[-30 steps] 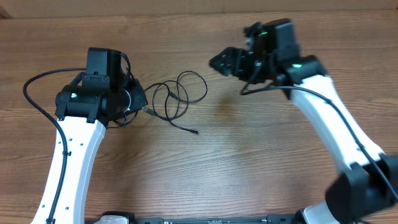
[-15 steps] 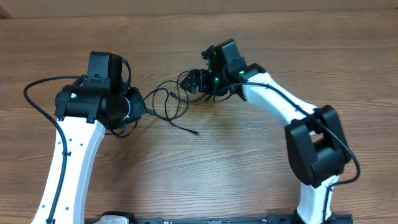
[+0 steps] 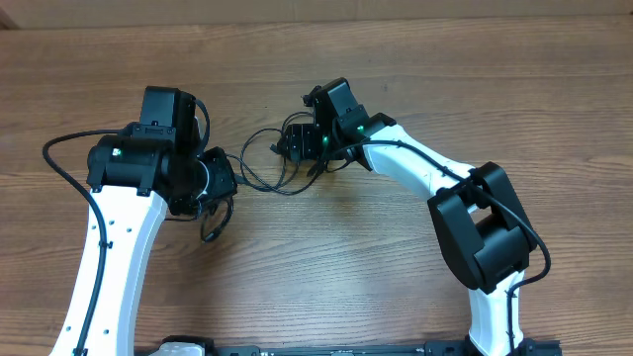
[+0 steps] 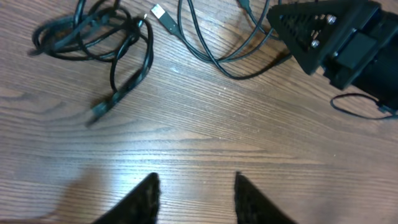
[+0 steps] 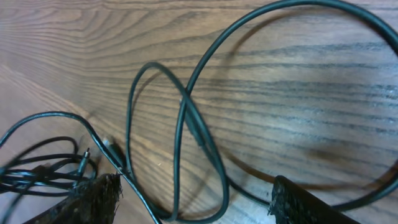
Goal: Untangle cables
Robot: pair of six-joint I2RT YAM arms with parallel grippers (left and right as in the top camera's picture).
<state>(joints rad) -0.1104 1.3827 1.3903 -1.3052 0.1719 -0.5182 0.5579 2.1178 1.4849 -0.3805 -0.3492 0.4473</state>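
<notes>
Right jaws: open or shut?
Open. Right wrist view shows the right gripper with fingertips wide apart; the cables loop on the table between them, unclamped.

Wood-grain table [image 3: 396, 277], light brown, grain running left to right. Only cables [image 3: 269, 163] lie on it: thin black loose strands [image 4: 211, 53] looped over each other in the far half, a bit left of centre, flat on the wood. Left wrist view: small tangled coil [image 4: 87, 34] just beside the strands, one dark plug end [image 4: 99, 111] trailing off it toward the near edge, a metal-tipped plug [image 4: 160, 12] between coil and strands
</notes>
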